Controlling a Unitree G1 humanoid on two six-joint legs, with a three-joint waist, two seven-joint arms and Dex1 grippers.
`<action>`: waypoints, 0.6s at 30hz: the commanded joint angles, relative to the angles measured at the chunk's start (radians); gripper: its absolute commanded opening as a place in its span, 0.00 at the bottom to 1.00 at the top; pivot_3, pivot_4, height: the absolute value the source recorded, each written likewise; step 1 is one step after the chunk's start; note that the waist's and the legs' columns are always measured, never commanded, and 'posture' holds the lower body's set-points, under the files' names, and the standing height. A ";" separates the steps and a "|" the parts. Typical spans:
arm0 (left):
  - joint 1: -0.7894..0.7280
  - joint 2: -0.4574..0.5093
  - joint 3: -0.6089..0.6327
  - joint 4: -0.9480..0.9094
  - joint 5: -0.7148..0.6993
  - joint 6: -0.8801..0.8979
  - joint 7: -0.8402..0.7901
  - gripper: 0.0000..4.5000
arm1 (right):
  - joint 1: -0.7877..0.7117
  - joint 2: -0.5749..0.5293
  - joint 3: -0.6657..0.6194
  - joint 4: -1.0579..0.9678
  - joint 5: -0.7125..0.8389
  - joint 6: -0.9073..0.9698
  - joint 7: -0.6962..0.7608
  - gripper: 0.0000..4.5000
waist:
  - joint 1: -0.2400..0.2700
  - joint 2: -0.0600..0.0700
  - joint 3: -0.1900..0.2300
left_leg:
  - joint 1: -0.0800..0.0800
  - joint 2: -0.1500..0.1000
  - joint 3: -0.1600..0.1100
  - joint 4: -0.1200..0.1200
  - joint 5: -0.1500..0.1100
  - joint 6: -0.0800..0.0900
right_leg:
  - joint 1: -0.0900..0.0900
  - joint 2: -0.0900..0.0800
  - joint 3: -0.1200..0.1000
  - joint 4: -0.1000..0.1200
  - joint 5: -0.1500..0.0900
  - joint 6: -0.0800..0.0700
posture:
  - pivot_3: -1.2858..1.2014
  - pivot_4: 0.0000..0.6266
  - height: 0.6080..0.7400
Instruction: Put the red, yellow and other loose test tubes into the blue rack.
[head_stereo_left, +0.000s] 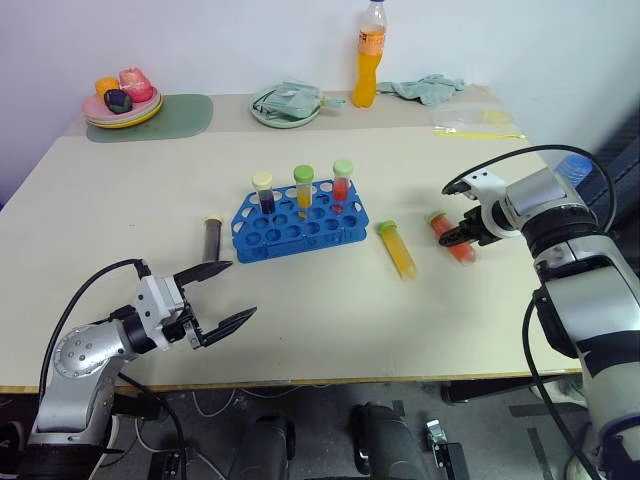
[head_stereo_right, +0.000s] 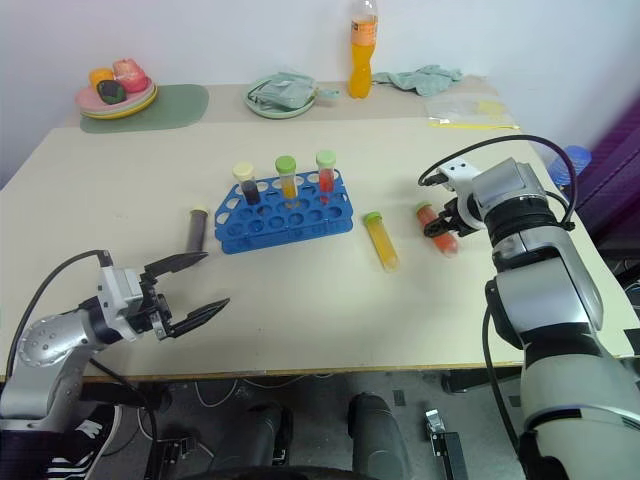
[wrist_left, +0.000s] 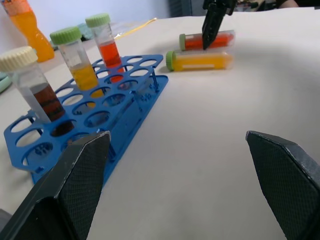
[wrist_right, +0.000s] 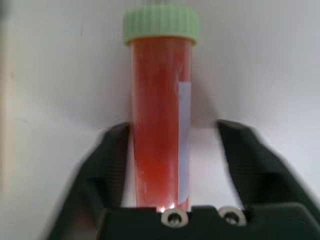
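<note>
Head views: red tube (head_stereo_left: 452, 238) lies on the worktop at 3 o'clock from the blue rack (head_stereo_left: 300, 220); my right gripper (head_stereo_left: 462, 236) brackets it. Right wrist: fingers (wrist_right: 107, 160) straddle it, closing, grip unconfirmed. Left gripper (head_stereo_left: 218, 295) waits, fingers spread.

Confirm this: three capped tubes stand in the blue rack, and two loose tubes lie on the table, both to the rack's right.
Wrong on the loose tubes. The left eye view shows three: the yellow tube and red tube lie right of the blue rack, and a dark tube lies to its left. Three capped tubes standing is right.
</note>
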 joint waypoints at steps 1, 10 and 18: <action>0.000 0.009 0.023 -0.031 -0.009 -0.004 0.006 1.00 | -0.032 0.015 -0.040 0.008 0.000 -0.008 -0.004 0.40 | 0.000 0.000 0.000 | 0.000 0.000 0.000 0.000 0.000 0.000 | 0.000 0.000 0.000 0.000 0.000 0.000 | 0.52 0.24 1.00; -0.035 0.027 0.025 -0.002 -0.010 -0.007 -0.009 1.00 | 0.020 0.001 -0.094 -0.082 0.022 0.045 0.015 0.40 | 0.002 0.000 0.000 | 0.000 0.000 0.000 0.000 0.000 0.000 | 0.000 0.000 0.000 0.000 0.000 0.000 | 0.52 0.24 1.00; -0.095 0.031 0.009 0.038 -0.009 -0.005 -0.033 1.00 | 0.074 -0.003 -0.100 -0.149 0.022 0.074 0.017 0.21 | 0.003 0.000 0.000 | 0.000 0.000 0.000 0.000 0.000 0.000 | 0.000 0.000 0.000 0.000 0.000 0.000 | 0.52 0.24 1.00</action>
